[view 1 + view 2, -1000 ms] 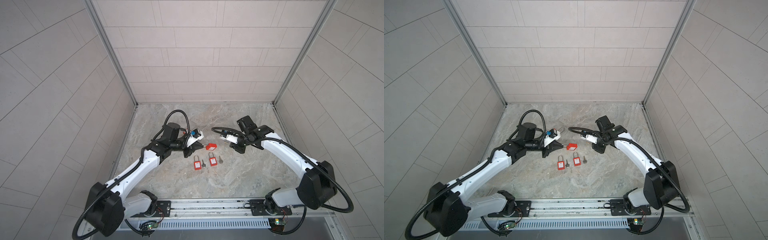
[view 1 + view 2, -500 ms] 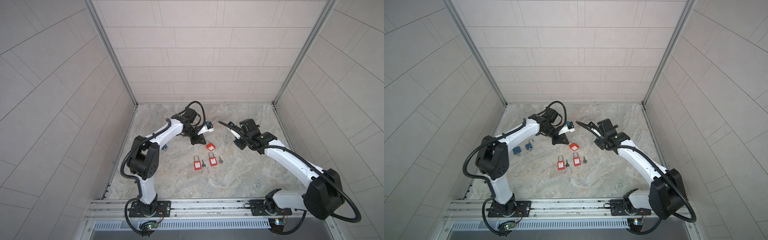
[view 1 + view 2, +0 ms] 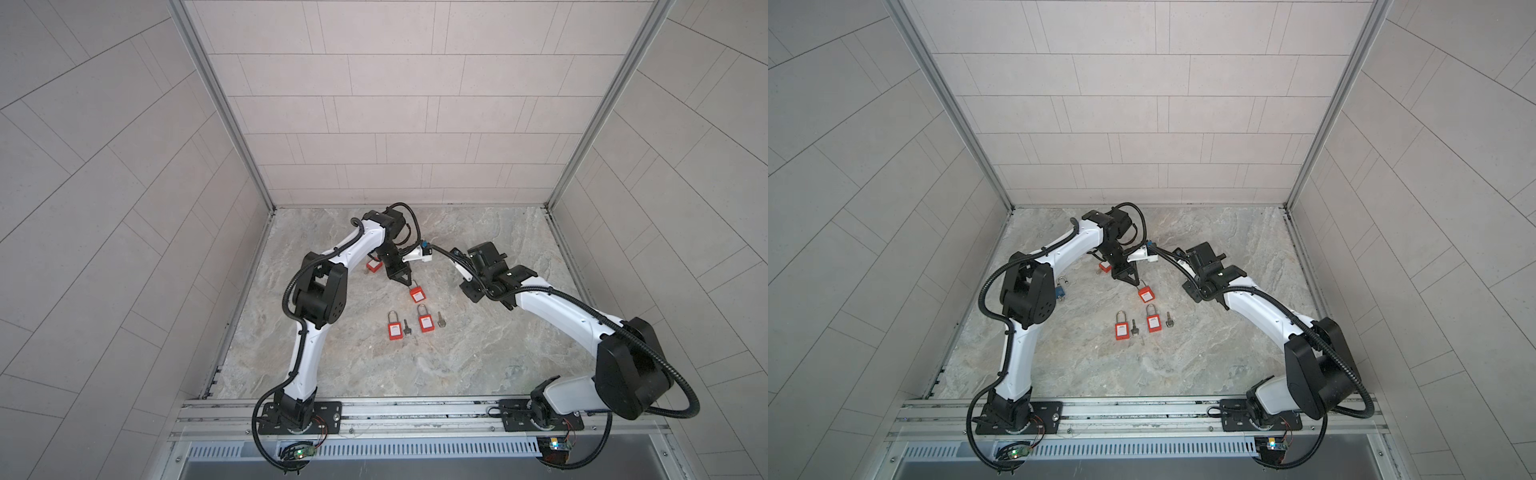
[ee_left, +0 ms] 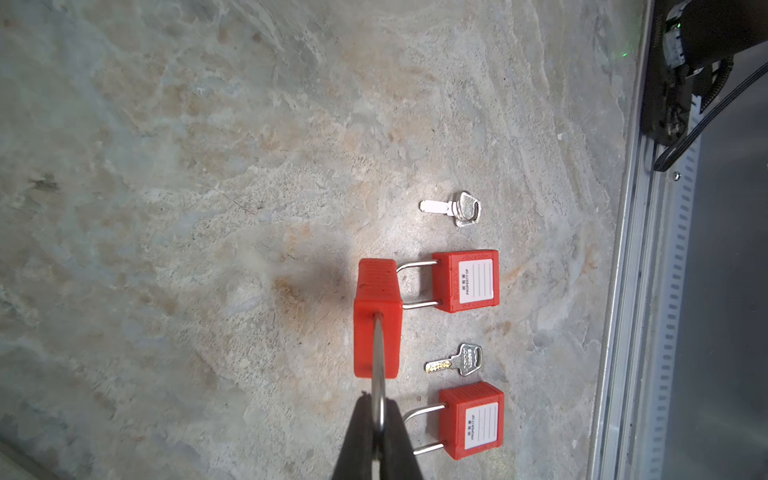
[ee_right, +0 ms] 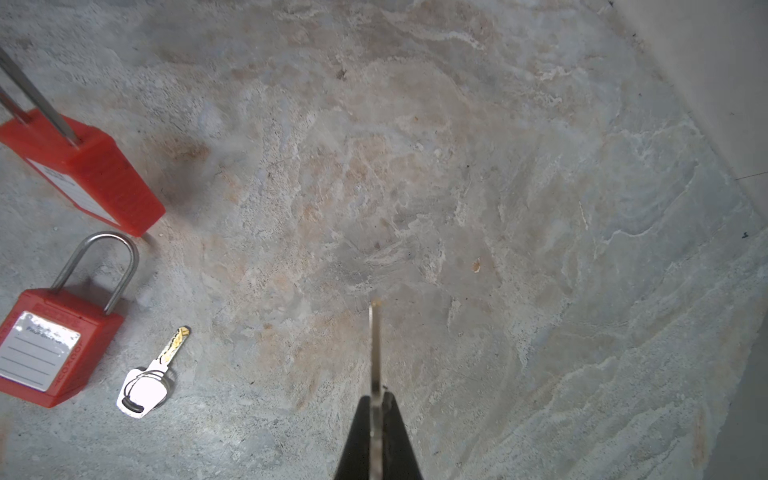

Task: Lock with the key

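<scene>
The red padlock (image 4: 377, 316) is gripped by its shackle (image 4: 378, 353) in the clenched left gripper (image 4: 378, 399), its body seen at the lower centre of the left wrist view. A key (image 5: 375, 349) is pinched edge-on in the closed right gripper (image 5: 376, 398), low in the right wrist view. Both parts are judged in hand yet well apart — the padlock shows at that frame's upper left. Next, the key must be lined up with the keyhole — not visible — and pushed in.

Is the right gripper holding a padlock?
No, in the right wrist view the right gripper is shut on a thin key seen edge-on.
</scene>
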You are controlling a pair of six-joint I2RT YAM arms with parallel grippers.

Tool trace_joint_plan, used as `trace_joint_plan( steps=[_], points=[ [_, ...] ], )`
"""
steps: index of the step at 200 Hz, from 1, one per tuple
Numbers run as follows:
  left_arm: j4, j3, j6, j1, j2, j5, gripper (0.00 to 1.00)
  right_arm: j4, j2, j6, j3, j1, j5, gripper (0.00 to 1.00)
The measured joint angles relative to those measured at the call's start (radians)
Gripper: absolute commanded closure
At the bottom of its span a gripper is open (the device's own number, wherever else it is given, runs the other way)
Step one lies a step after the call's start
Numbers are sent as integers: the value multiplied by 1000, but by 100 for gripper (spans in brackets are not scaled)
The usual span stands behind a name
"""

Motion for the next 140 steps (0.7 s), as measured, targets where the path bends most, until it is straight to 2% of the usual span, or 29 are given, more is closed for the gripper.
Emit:
trace_joint_plan(
  steps=[62, 73, 140],
  points=[
    [-76, 130, 18, 0, 98, -17, 100, 5, 40, 7, 38, 0, -40, 100],
    [-85, 145, 19, 0, 109, -18, 94, 5, 46, 8, 43, 0, -50, 100],
    [-82, 212, 18, -13, 147, -59, 79, 14, 71, 12, 50, 0, -69, 100]
  ],
)
